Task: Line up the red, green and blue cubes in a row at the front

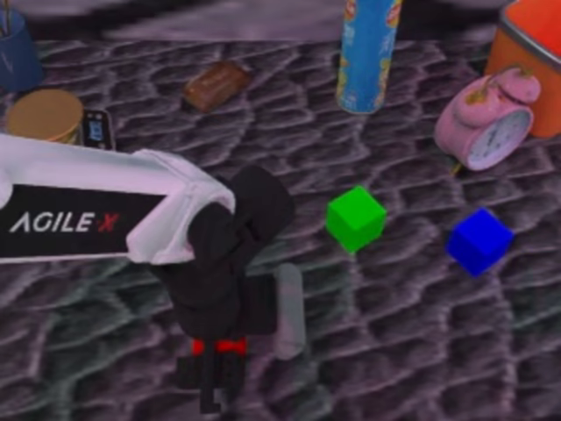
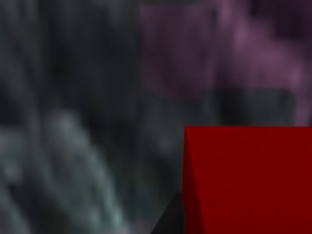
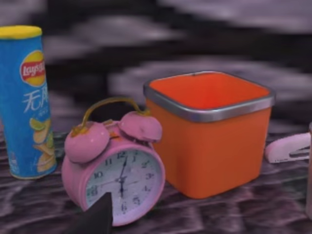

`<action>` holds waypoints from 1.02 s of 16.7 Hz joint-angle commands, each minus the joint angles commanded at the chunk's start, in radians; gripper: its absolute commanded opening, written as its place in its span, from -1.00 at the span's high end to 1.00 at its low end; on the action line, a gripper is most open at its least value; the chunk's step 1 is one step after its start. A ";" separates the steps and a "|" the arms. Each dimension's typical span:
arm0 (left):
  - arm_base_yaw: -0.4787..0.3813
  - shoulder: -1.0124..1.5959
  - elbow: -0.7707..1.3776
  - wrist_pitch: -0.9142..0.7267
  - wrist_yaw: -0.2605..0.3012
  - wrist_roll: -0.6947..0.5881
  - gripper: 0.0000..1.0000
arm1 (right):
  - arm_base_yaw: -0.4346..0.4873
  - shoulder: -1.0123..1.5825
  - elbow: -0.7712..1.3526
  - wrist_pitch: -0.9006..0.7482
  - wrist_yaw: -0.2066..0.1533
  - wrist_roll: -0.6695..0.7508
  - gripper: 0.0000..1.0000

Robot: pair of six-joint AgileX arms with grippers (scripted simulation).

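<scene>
The red cube (image 1: 219, 346) shows only as a thin red strip under my left gripper (image 1: 215, 368), near the table's front, left of centre. In the left wrist view the red cube (image 2: 248, 180) shows close up in the lower right, with a dark finger (image 2: 168, 219) pressed against its side, so the gripper is shut on it. The green cube (image 1: 355, 217) rests mid-table, to the right of the left arm. Farther right lies the blue cube (image 1: 479, 240). My right arm is out of the top view; a dark part of the right gripper (image 3: 97, 218) shows in its wrist view.
At the back stand a blue chips can (image 1: 368, 53), a pink alarm clock (image 1: 491, 123) and an orange bin (image 1: 535, 53). A brown block (image 1: 216, 85), a round wooden object (image 1: 44, 114) and a blue cup (image 1: 16, 57) sit back left. A white stapler (image 3: 287, 148) lies beside the bin.
</scene>
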 joint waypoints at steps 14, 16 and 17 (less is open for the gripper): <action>0.000 0.000 0.000 0.000 0.000 0.000 -1.00 | 0.000 0.000 0.000 0.000 0.000 0.000 -1.00; 0.001 -0.001 0.000 0.000 0.000 0.000 -1.00 | 0.000 0.000 0.000 0.000 0.000 0.000 -1.00; 0.001 -0.002 0.003 -0.004 0.000 0.001 -1.00 | 0.000 0.000 0.000 0.000 0.000 0.000 -1.00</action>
